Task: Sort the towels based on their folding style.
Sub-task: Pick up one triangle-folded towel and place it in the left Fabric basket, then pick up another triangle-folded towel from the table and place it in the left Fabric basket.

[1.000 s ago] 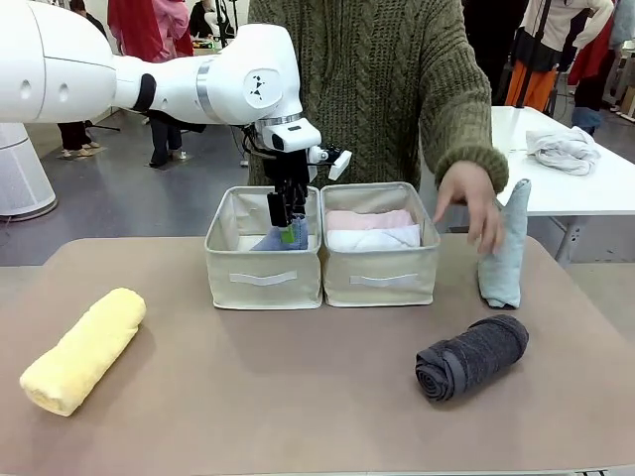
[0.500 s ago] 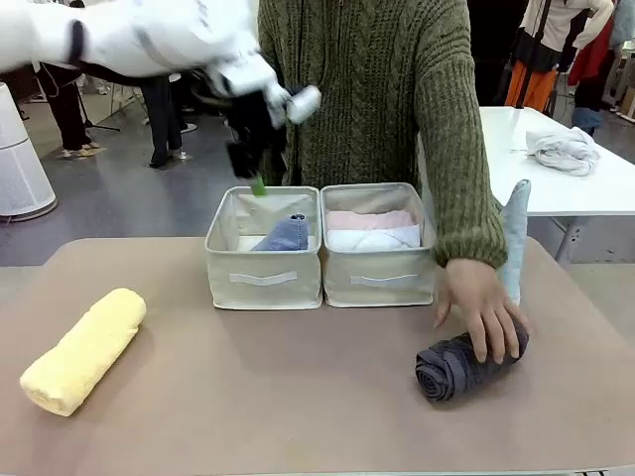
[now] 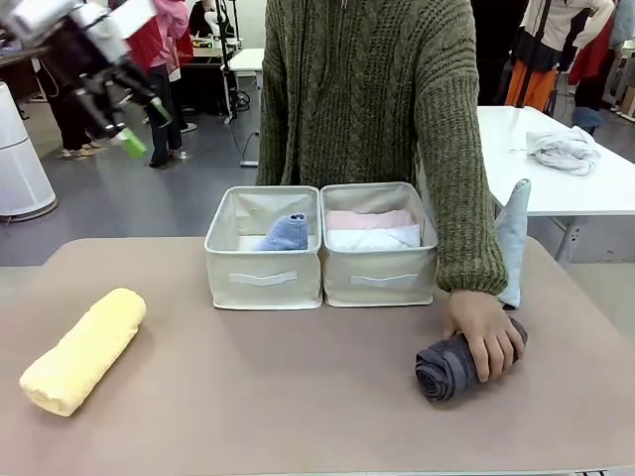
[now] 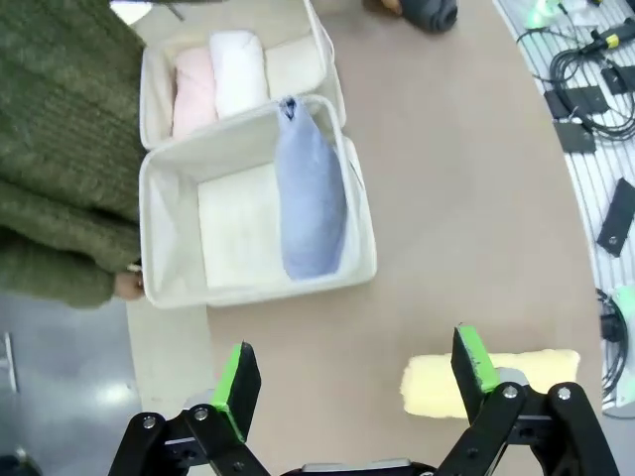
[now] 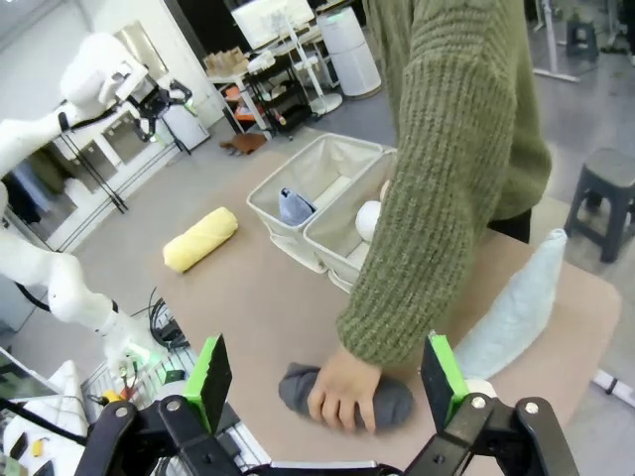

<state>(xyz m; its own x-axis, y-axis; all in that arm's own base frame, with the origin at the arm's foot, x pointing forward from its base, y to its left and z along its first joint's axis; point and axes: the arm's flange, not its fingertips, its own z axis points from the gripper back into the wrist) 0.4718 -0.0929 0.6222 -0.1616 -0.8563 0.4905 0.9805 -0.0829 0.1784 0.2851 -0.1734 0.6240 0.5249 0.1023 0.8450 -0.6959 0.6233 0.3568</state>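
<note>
With the right claw (image 5: pixel 325 377) spread, the yellow roll (image 3: pixel 83 349) lies lower left, a hand (image 3: pixel 484 342) covers the dark grey roll (image 3: pixel 442 369) lower right, the lavender-blue cone (image 3: pixel 286 234) sits in the left bin (image 3: pixel 263 278) mid-frame, and the left claw (image 3: pixel 147 127) hangs spread upper left.

Lighting's bright and pretty flat all round, looks like overhead room light, so shadows stay soft: just a thin dark rim under the yellow roll (image 3: pixel 84 349) and along the base of the bins (image 3: pixel 263 278). No harsh glare on the table (image 3: pixel 298 397), though the white roll (image 4: pixel 238 69) looks a bit washed out from the left wrist. Front view is sharp apart from the left gripper (image 3: pixel 147 132), which is smeared by motion blur. Both wrist views have fisheye bend, and the table edge curves in each.
</note>
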